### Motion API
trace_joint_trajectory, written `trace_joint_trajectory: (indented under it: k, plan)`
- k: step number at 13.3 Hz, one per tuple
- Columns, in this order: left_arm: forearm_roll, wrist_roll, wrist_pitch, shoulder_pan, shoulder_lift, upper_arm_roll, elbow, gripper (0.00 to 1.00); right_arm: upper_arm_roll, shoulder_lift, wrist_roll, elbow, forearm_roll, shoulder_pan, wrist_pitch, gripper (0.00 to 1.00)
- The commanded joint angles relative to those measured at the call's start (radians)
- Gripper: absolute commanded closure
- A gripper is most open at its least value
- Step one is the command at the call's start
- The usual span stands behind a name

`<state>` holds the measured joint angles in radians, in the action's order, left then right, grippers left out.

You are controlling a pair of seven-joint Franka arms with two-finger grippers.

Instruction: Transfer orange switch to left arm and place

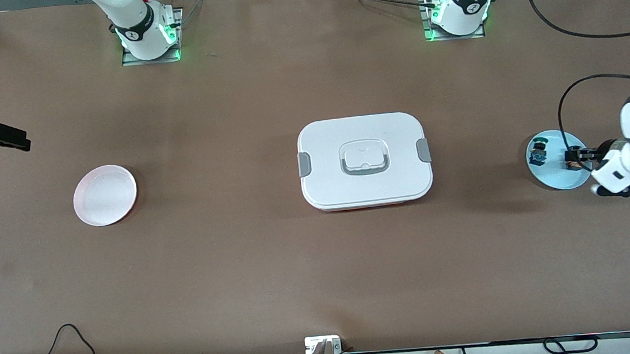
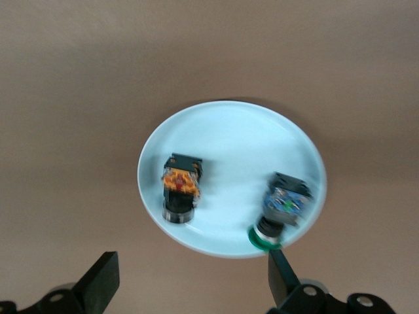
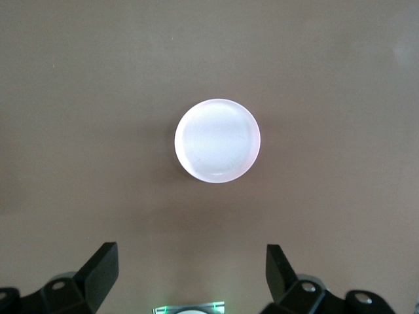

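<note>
On the light blue plate [image 2: 232, 176], the orange switch [image 2: 181, 186] is lying beside a green-capped switch [image 2: 281, 208].
Left gripper [image 2: 190, 281] is hovering over it, jaws wide and empty — its wrist view is showing the cap colours; right gripper [image 3: 190, 278], equally spread and empty, is waiting over the tabletop [image 1: 242, 265] near the pink plate [image 3: 217, 140], well apart from the box [image 1: 364, 160].

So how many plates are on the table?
2. The pink plate lies toward the right arm's end of the table, with nothing on it. The blue plate lies toward the left arm's end, holding two little switches.
</note>
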<state>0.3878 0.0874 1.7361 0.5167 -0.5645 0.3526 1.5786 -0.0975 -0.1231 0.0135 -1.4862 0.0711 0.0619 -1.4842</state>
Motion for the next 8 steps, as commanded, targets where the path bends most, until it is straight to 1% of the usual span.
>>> trace_joint_trajectory:
  k: [1, 3, 6, 8]
  plan:
    - [-0.035, 0.025, -0.209, 0.005, 0.046, 0.098, -0.155, 0.00, 0.009, 0.115, -0.026, -0.166, -0.013, -0.020, -0.100, 0.00]
    - [-0.035, 0.017, -0.304, 0.005, 0.107, 0.164, -0.199, 0.00, 0.007, 0.114, -0.026, -0.160, -0.013, -0.022, -0.097, 0.00]
    - [-0.050, -0.024, -0.395, 0.005, 0.237, 0.239, -0.203, 0.00, 0.005, 0.114, -0.029, -0.141, -0.025, -0.022, -0.076, 0.00]
    - [-0.052, -0.061, -0.449, 0.005, 0.293, 0.299, -0.203, 0.00, 0.004, 0.112, -0.035, -0.120, -0.033, -0.025, -0.044, 0.00]
